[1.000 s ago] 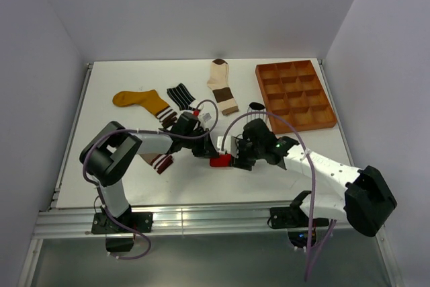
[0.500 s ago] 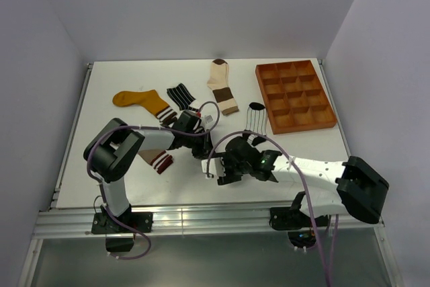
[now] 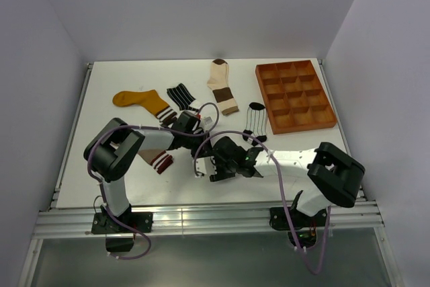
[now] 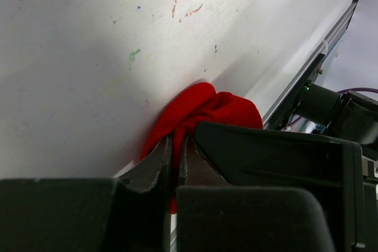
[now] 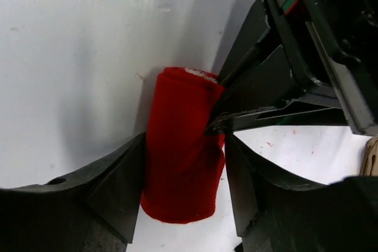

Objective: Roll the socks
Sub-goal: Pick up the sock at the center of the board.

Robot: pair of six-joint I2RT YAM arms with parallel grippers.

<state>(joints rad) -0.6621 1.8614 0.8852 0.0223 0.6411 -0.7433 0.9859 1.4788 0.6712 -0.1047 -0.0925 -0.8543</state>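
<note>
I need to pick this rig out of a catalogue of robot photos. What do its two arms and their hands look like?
Both arms mix white link tubes with bulky black joint housings. A purple cable loops loosely along each. The left hand has slim, tapered dark fingers; the right hand has broad, matte black, wedge-shaped fingers. A small green light shows on the right arm near its wrist.

text: none legible | labels/brands/numbers: none readable in top, left wrist or right wrist views | signs: none
</note>
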